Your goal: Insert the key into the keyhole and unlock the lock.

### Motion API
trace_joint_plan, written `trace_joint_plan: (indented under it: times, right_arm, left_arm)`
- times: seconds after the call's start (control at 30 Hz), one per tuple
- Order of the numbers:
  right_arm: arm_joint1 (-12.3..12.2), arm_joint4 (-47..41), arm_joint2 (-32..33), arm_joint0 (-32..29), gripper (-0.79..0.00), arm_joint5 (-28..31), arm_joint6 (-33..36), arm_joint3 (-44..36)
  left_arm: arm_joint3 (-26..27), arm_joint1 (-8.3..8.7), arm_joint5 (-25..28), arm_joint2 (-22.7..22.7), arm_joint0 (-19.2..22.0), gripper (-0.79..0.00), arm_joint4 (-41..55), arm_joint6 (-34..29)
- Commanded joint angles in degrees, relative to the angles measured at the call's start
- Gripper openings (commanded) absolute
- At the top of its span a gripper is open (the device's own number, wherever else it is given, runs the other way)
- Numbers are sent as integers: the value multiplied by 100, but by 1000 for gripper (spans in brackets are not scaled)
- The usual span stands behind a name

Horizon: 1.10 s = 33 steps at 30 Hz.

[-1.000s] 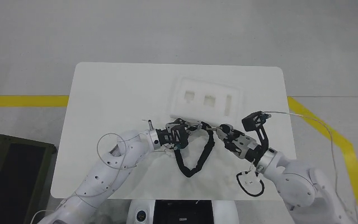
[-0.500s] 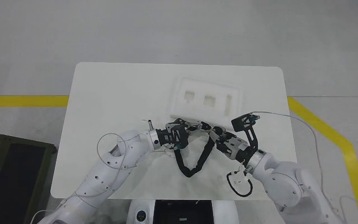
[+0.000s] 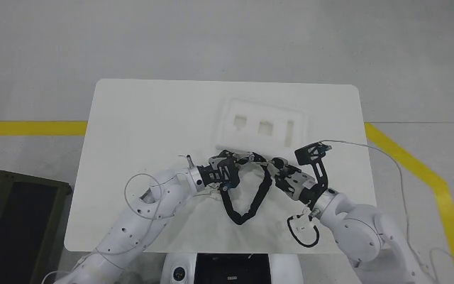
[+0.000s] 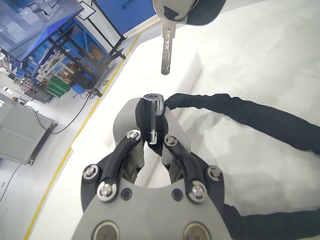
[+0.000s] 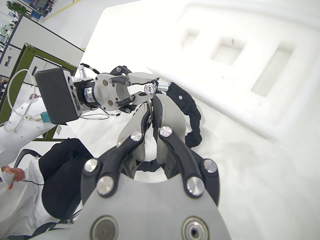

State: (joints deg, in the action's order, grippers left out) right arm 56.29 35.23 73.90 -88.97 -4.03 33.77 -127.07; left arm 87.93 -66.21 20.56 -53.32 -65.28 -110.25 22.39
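Black sleeving covers the chain [image 3: 245, 206], whose loop sags low over the white table [image 3: 142, 142] on the side nearest the robot, between the two forearms. Both arms are bent at the elbow and angle inward, so the wrists nearly face each other above the middle of the table.

The left gripper [image 4: 151, 119] is clamped on the lock [image 4: 153, 111], a chrome cylinder at one end of the chain. It sits lengthwise between the fingers, with the keyhole [image 4: 153, 97] turned toward the other arm. The right gripper [image 5: 152, 108] pinches the key [image 4: 166, 51] by its head, and the blade points straight out from the fingers toward the cylinder. The blade's tip is near the keyhole face and roughly in line with it. A gap shows between them, so the key is not yet in.

Beyond the grippers a white foam tray [image 3: 228, 131] with three recesses lies flat on the table, its near edge just behind the lock.
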Motion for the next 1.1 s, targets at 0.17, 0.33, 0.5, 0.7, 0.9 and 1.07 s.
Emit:
trace_joint_plan:
  times: [0.17,0.33,0.5,0.7,0.9,1.07]
  right_arm:
    - [49,-15,-110,98,-785,-306,-11,2]
    - [77,39,-174,193,-785,-538,106,36]
    - [106,-56,-189,280,-785,-697,189,84]
    - [124,47,-224,329,-785,-726,275,-26]
    - [142,198,-268,359,-785,-763,338,-115]
    - [160,281,-317,377,-785,-835,398,-113]
  left_arm:
    - [-1,-17,-17,20,6,-785,35,-10]
    - [-1,-17,-17,20,6,-785,35,-10]
    - [-1,-17,-17,20,6,-785,35,-10]
    - [-1,-17,-17,20,6,-785,35,-10]
    - [-1,-17,-17,20,6,-785,35,-10]
    - [-1,-17,-17,20,6,-785,35,-10]
